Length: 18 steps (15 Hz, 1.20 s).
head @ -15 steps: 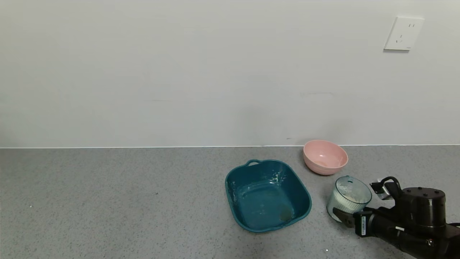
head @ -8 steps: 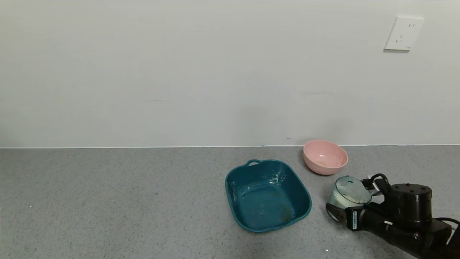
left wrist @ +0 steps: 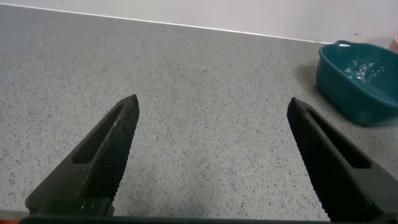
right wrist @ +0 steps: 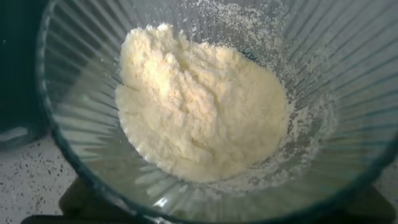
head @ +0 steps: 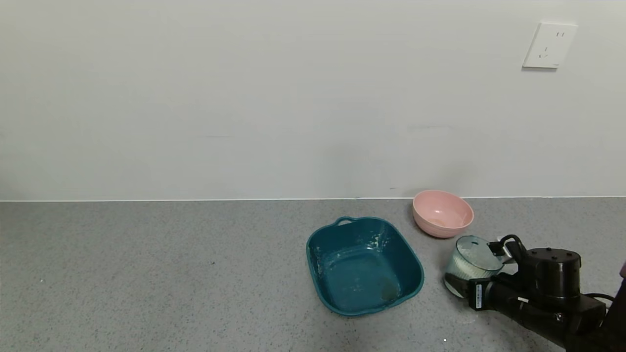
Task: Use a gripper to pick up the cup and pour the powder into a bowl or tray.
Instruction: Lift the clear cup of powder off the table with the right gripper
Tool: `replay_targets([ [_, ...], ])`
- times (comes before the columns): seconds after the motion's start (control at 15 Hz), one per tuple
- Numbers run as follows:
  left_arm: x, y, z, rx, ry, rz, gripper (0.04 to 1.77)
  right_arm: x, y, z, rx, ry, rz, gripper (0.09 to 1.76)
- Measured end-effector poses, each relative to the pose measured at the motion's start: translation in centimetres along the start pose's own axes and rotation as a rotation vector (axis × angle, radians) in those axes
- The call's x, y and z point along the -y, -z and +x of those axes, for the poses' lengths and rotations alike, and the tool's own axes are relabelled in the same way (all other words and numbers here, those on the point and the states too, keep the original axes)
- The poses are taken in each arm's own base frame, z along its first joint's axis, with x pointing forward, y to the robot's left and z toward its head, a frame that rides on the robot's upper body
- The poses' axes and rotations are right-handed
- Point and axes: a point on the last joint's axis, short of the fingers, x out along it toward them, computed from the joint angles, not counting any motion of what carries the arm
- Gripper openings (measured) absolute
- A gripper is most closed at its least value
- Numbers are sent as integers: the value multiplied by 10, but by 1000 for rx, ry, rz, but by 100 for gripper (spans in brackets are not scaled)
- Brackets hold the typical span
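The ribbed, pale blue-green cup (head: 470, 261) sits in my right gripper (head: 464, 279), just right of the dark teal basin (head: 311, 254) and leaning a little toward it. The gripper is closing on the cup; one black finger (head: 456, 286) shows at the cup's near side, and the other is hidden behind it. In the right wrist view the cup's ribbed wall (right wrist: 348, 81) fills the picture, with a clumpy heap of white powder (right wrist: 199, 106) inside. The basin holds only powder smears. My left gripper (left wrist: 212, 102) is open over bare counter, far from the basin (left wrist: 357, 87).
A round pink bowl (head: 442, 213) stands behind the cup near the wall. A wall socket (head: 548, 45) is at the upper right. The grey speckled counter stretches wide to the left of the basin.
My right gripper has moved left toward the teal basin, closing around the cup. The cup now sits slightly higher and leans more. The basin and the pink bowl have not moved.
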Motion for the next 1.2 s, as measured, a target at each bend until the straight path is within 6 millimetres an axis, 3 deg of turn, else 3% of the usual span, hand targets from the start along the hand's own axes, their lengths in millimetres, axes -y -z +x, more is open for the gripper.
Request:
replay_targets([
  [0.73,0,0,0,0,0,0,172,3,-1,-3,8,10,9,131],
  [1.2,0,0,0,0,0,0,172,4,-20,-19,90,6,17,131],
])
